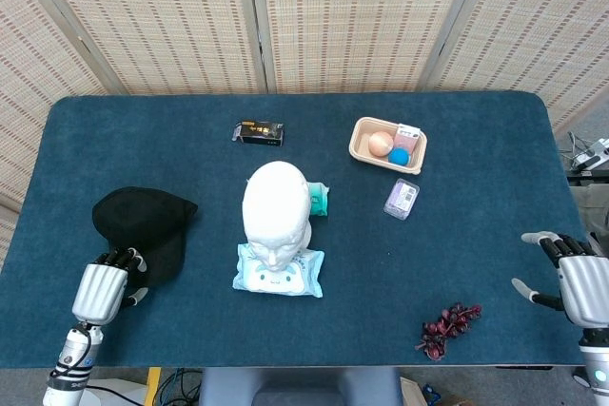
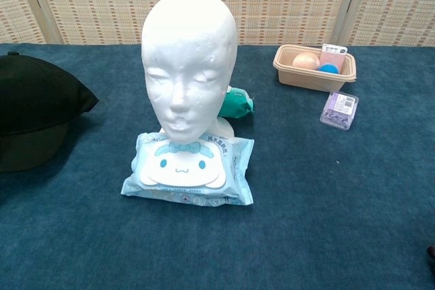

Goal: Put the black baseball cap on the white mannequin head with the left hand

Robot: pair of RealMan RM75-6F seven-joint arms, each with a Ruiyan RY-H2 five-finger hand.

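Nothing done: black baseball cap (image 1: 143, 225) lies on bench, white mannequin head (image 1: 276, 211) bare; left robot hand (image 1: 100, 289) holding cap by its brim.

From my seat I see the white foam mannequin head (image 1: 275, 212) mid-surface, standing on the rear edge of a pale blue wet-wipe packet (image 1: 279, 271) that lies in front of it. Just behind-right of the head sits a small teal pouch (image 1: 320, 199). Well to its left lies the black baseball cap (image 1: 143, 225), with my left hand (image 1: 101, 290) just in front of it (fingers (image 1: 122, 258) holding the brim). Behind the head is a small black box (image 1: 259, 132). To the right rear stands a beige tray (image 1: 364, 146), a clear purple-filled case (image 1: 402, 199) before it. Dark red artificial grapes (image 1: 447, 327) lie front right, my right hand (image 1: 569, 280) beyond them.
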